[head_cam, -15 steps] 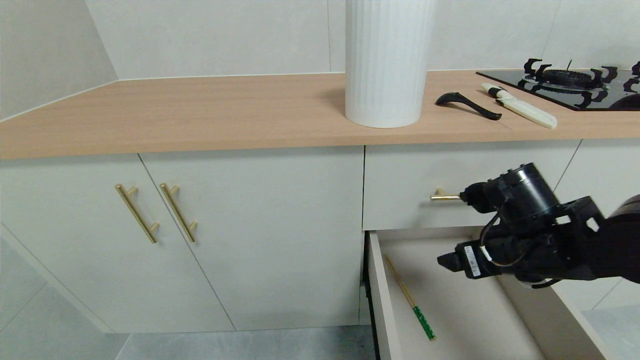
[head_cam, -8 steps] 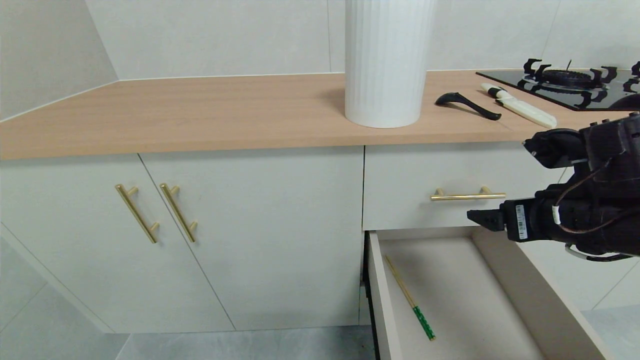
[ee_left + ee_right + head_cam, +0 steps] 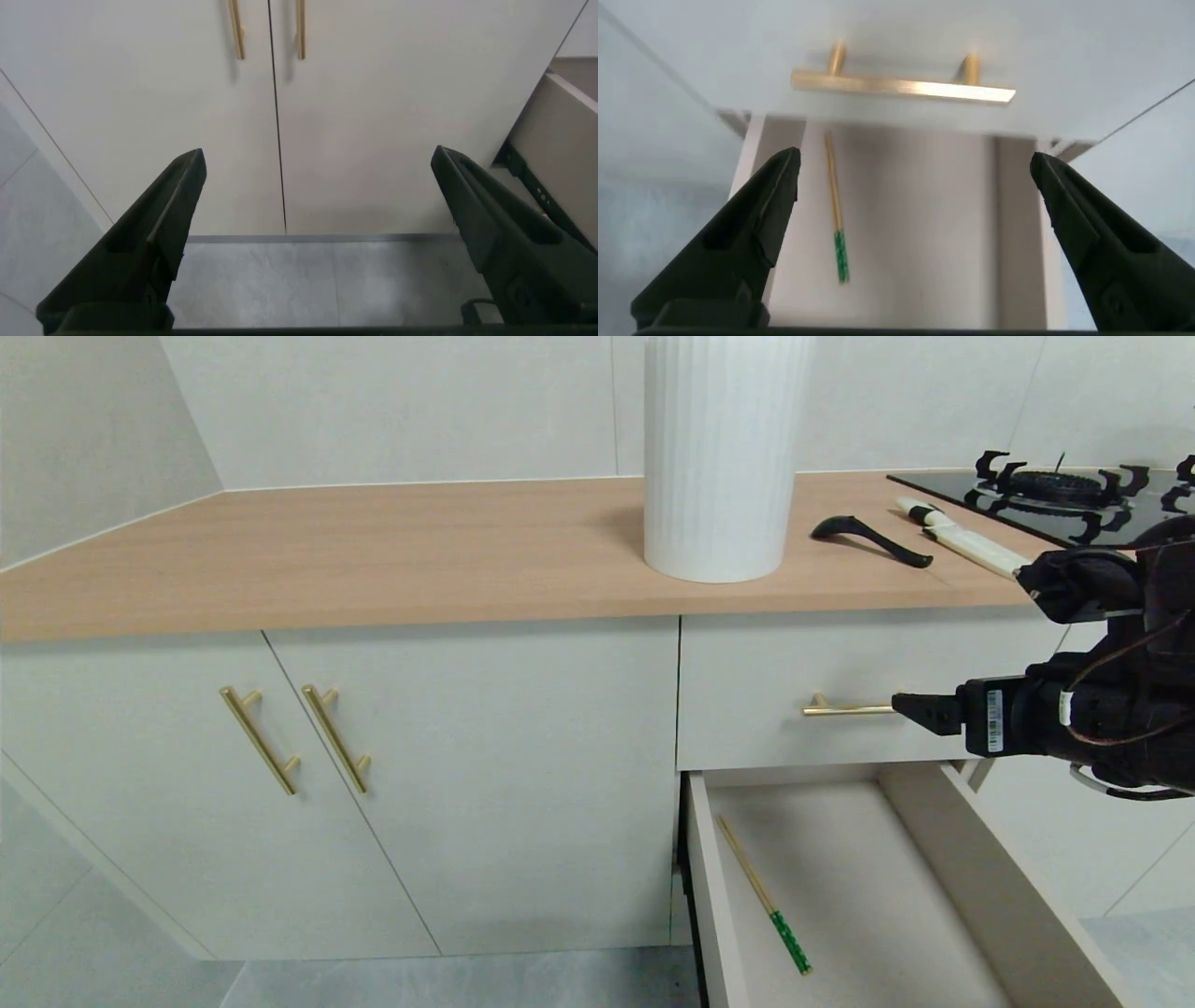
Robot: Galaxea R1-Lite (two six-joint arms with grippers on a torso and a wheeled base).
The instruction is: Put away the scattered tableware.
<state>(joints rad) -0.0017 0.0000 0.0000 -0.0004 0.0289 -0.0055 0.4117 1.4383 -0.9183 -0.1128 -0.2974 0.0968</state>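
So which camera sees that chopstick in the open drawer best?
The head view: the chopstick lies whole, green end nearest, along the drawer by its left wall. The right wrist view also shows it whole, from above. The left wrist view faces the cabinet doors.

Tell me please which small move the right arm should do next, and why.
Probably raise the right gripper toward the black spoon on the countertop. Its jaws are open and empty, one chopstick already lies in the open drawer, and spoon and knife are not yet put away.
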